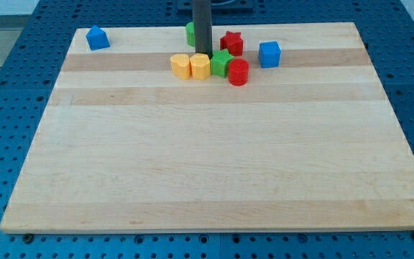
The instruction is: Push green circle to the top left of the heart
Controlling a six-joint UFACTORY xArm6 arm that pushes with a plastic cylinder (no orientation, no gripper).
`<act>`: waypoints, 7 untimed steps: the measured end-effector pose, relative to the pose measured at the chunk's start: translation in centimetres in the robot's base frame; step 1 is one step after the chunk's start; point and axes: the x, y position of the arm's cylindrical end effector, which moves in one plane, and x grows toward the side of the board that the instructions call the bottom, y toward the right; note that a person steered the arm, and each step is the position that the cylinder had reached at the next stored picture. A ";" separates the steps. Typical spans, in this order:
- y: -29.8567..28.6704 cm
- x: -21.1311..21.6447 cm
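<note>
Since green circle (pixel 190 32) sits mostly hidden behind rod, above yellow heart (pixel 181 65), judge task nearly done; nudge leftward remains. My tip (pixel 203 56) holds nothing, beside green star (pixel 221 63).

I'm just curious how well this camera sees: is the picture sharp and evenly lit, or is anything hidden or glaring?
Camera view: even, soft lighting, only faint shadows under the blocks; no strong glare on the wooden board; focus sharp enough to show the red star; my tip and its rod hide most of the green block behind.

rod: upright, dark, entering from view's top | my tip (pixel 203 55): down on surface
</note>
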 end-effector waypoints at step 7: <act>-3.6 -8.9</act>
